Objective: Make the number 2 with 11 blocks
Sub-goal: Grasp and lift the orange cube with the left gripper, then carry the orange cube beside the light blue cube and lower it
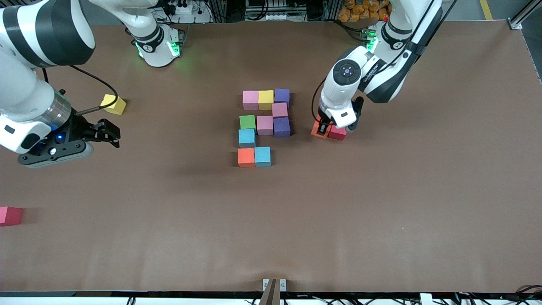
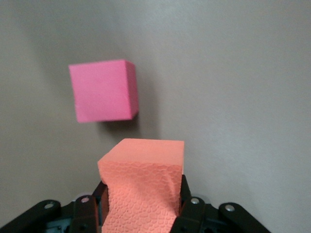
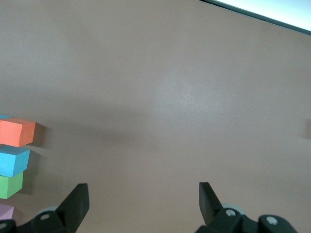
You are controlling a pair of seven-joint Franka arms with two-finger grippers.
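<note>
A: Start at the grippers. What is the left gripper (image 1: 325,128) doing?

B: It is above the table, toward the left arm's end, with its fingers (image 2: 187,206) squeezed onto an orange block (image 2: 143,187); the foam is visibly pinched in between them. A red cube (image 1: 338,133) sits below and beside that block.

A: And the right gripper (image 1: 111,134)?

B: It waits over bare table toward the right arm's end, its fingers (image 3: 77,203) standing wide apart with nothing between them.

A: What is the surface like?

B: A flat matte brown table (image 1: 381,212). Past its edge by the arm bases are cables and dark equipment.

A: Where is the number 2 (image 1: 264,127) relative to the held block?

B: Mid-table, near the left gripper, on the side toward the right arm's end. It is unfinished: a pink, yellow and purple row farthest from the front camera, then pink; next green, pink and purple; then light blue; nearest, orange and light blue.

A: Anything else?

B: A spare yellow cube (image 1: 113,104) lies near the right gripper, and another red cube (image 1: 10,215) lies at the table's edge at the right arm's end, nearer the camera.
</note>
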